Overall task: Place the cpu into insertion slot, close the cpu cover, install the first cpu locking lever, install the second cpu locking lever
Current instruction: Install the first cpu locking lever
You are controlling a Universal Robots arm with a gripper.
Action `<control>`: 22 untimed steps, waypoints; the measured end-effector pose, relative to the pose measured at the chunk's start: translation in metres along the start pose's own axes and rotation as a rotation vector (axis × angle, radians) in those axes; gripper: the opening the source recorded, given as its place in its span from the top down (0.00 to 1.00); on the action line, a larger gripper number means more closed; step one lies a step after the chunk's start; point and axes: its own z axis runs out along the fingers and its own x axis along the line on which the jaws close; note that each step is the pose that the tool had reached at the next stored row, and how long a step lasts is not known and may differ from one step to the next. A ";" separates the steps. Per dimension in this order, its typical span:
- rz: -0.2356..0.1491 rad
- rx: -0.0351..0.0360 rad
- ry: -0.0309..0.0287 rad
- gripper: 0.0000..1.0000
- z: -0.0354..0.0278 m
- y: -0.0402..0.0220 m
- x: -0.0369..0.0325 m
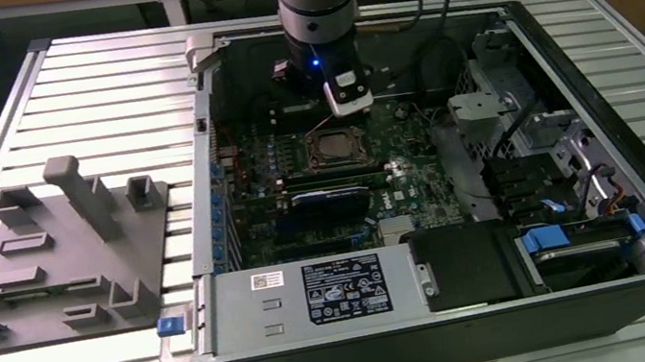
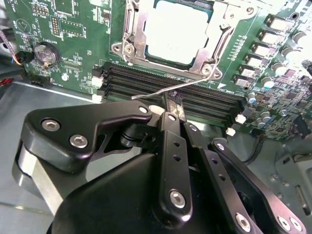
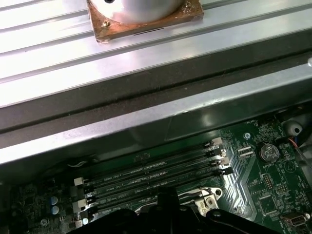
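The cpu (image 2: 175, 29) lies flat in the insertion slot (image 1: 337, 147) on the green board, silver top up. The cpu cover (image 2: 207, 46) is down over it, framing the chip. One thin wire locking lever (image 2: 146, 93) sticks out raised beside the socket, across the memory slots. My gripper (image 2: 173, 105) is shut, its black fingertips (image 2: 168, 119) pressed together right at this lever and touching it. In the exterior view the gripper (image 1: 345, 104) hangs just behind the socket, inside the open computer case.
Long black memory slots (image 2: 146, 80) run beside the socket under the fingertips. A coin battery (image 2: 45, 53) sits nearby. The case wall (image 3: 146, 112) stands close behind. A grey fixture (image 1: 62, 251) lies on the slatted table at the exterior view's left; drive bays (image 1: 553, 164) at its right.
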 end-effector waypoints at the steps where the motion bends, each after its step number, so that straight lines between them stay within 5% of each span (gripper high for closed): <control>1: 0.000 -0.0009 0.0003 0.89 -0.0001 -0.0003 -0.0001; 6: 0.001 -0.0108 0.0014 0.89 0.0014 -0.0011 -0.0002; 22: 0.001 -0.0153 0.0022 0.89 0.0047 -0.0021 -0.0003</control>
